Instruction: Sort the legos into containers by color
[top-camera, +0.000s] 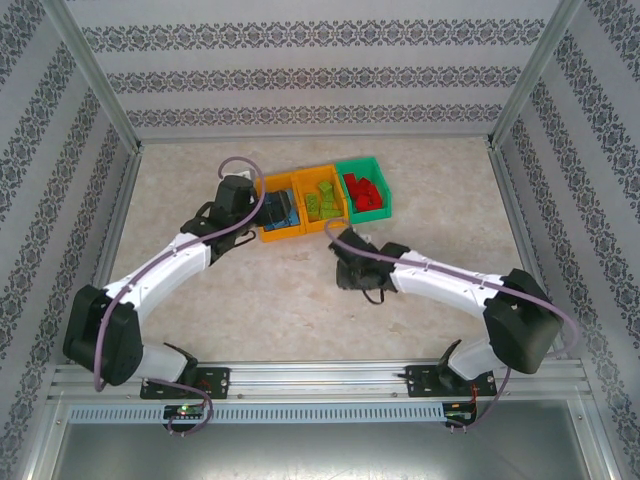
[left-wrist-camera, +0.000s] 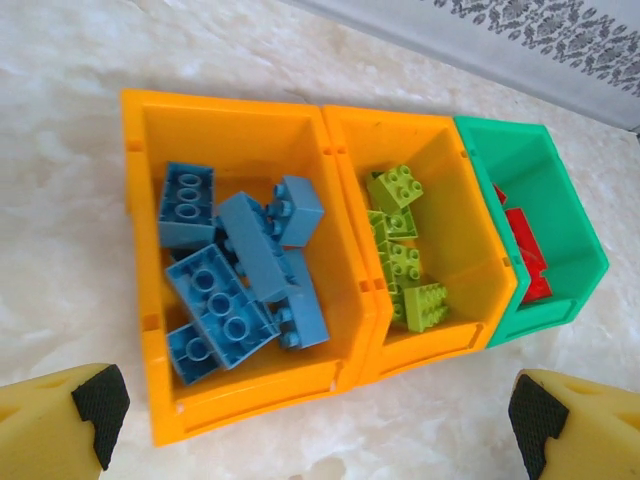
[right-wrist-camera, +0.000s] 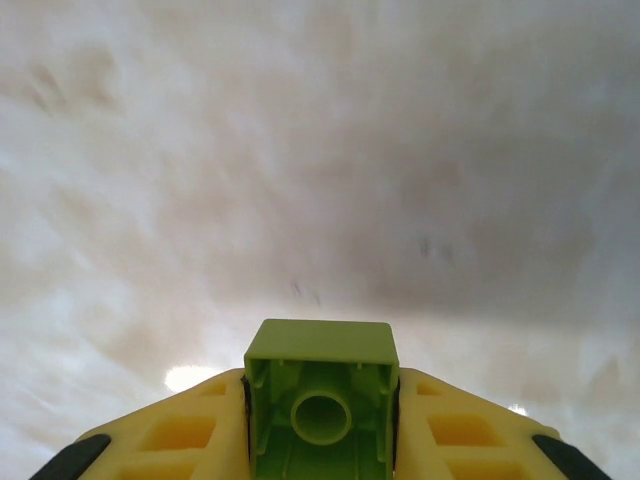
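Altogether three bins (left-wrist-camera: 230, 102), one lime brick (right-wrist-camera: 320, 345) gripped

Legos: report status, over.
Left gripper open, over bins. Right gripper shut on lime lego, over table. Binned legos sorted by color. Nothing blocking.

Pale marbled table (top-camera: 300, 300), row of three touching containers (left-wrist-camera: 450, 200) on it — two orange, one green

The left arm (top-camera: 160, 270) reaches toward one o'clock, left tool (left-wrist-camera: 320, 425) spread wide; right arm (top-camera: 440, 282) toward ten o'clock, right tool (right-wrist-camera: 320, 440) apparently downturned, pinching a lime brick (right-wrist-camera: 320, 370).
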